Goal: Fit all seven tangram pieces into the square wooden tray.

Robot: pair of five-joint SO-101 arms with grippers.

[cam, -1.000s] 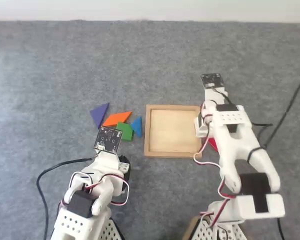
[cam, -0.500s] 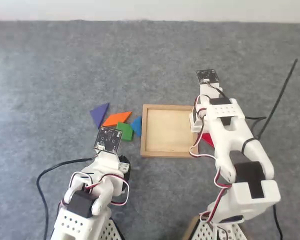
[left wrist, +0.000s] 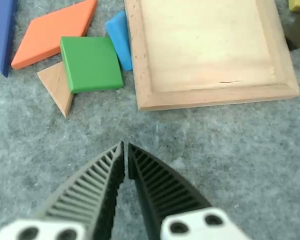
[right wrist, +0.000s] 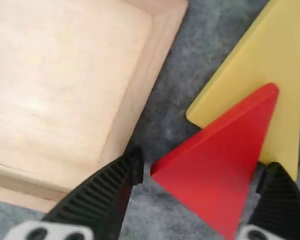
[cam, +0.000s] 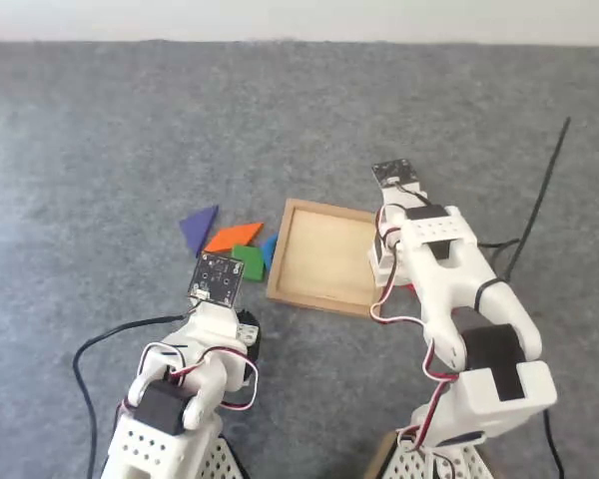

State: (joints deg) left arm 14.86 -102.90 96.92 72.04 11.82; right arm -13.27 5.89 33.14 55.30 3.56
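One grey table (cam: 100,130) carries one square wooden tray (cam: 324,257), with open felt on every side. There are two claws. The left claw (left wrist: 125,150), fingers together, hangs over bare felt near the tray's rim. The right claw (right wrist: 205,170), spread apart, straddles a red triangle (right wrist: 215,170) that overlaps a yellow triangle (right wrist: 260,65) beside the tray. Five pieces cluster at the opposite rim: orange parallelogram (left wrist: 52,32), dark blue triangle (left wrist: 2,30), green square (left wrist: 90,64), wooden triangle (left wrist: 57,87), and a light blue piece (left wrist: 119,40) touching the rim.

The left arm (cam: 195,369) and the right arm (cam: 459,289) are white plastic blocks with black motors. Thin red and white wires (cam: 185,371) loop along them. Each wrist has a small black board (cam: 218,278). The jaws are black with ridges.
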